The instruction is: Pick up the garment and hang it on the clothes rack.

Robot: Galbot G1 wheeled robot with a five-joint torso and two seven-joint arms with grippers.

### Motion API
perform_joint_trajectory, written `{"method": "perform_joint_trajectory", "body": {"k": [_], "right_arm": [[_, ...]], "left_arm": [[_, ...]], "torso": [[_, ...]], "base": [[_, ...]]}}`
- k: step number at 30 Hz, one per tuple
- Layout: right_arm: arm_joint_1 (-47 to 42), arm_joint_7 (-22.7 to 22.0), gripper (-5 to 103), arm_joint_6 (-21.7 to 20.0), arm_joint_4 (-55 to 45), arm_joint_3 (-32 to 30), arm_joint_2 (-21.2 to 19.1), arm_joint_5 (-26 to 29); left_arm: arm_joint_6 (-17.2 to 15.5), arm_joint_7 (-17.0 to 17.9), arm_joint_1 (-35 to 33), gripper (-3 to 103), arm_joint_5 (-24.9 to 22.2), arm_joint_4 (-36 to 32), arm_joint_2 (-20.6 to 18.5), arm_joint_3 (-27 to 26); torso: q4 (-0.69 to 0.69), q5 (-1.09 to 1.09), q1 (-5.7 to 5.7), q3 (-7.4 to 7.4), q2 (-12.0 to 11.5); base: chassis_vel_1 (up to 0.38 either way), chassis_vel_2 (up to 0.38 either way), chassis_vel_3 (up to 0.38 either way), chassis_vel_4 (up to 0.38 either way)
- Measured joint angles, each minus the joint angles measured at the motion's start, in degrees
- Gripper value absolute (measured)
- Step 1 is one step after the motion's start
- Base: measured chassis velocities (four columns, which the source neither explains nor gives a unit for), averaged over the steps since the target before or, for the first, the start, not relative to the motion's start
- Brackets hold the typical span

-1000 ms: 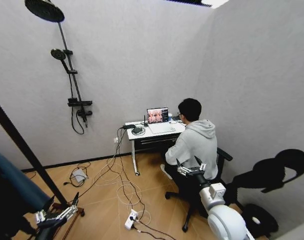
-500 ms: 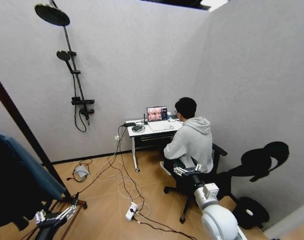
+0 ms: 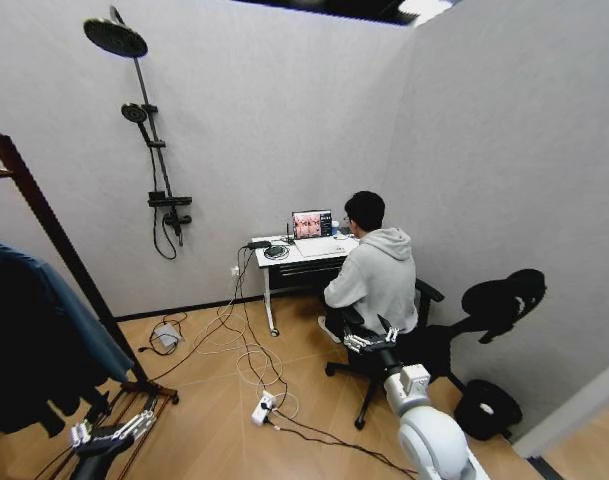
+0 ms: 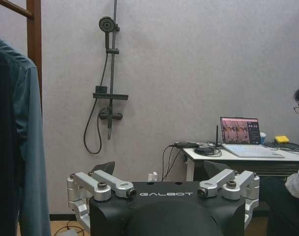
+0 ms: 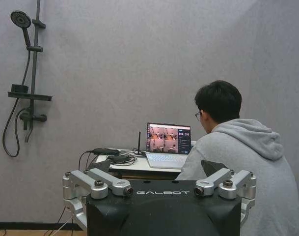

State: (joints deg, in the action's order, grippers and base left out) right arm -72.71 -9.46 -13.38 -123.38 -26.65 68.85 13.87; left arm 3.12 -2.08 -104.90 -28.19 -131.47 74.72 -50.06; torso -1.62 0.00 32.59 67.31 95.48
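At far left in the head view the rack [image 3: 44,215] slants up from the floor, a dark wooden post with a rounded top and a short bar near it. The garment [image 3: 79,325], teal cloth, hangs beside that post, next to a black coat [image 3: 19,360] that covers most of it; in the left wrist view the teal sleeve [image 4: 31,137] drops just beside the post [image 4: 37,34]. Whether it hangs from the top bar cannot be told, as the hook is hidden. Below it, low at the edge of the head view, the left pincer [image 3: 109,432] sits near the rack's foot, fingers spread apart and empty; the left wrist view shows it [image 4: 164,189] released, facing the wall. On that wall is a black shower pole [image 3: 154,160]. Cables [image 3: 239,360] trail across the wooden floor to a white worktop [image 3: 284,262] carrying a laptop [image 3: 314,225]. A person in a grey hoodie sits at it on a black chair. Low at right, the right pincer [image 3: 369,340] is held up near the chair, released and empty, as the right wrist view [image 5: 161,189] also shows
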Motion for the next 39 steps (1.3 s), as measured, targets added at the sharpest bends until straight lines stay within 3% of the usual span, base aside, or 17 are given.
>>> {"method": "perform_joint_trajectory", "body": {"k": [39], "right_arm": [[1.85, -0.10, 100, -0.04, 1.87, 2.44, 1.34, -0.93]], "left_arm": [[0.00, 0.00, 0.00, 100, 0.00, 0.00, 0.00, 0.00]], "torso": [[-0.01, -0.01, 0.00, 0.00, 0.00]], "base": [[0.137, -0.099, -0.100, 0.141]]}}
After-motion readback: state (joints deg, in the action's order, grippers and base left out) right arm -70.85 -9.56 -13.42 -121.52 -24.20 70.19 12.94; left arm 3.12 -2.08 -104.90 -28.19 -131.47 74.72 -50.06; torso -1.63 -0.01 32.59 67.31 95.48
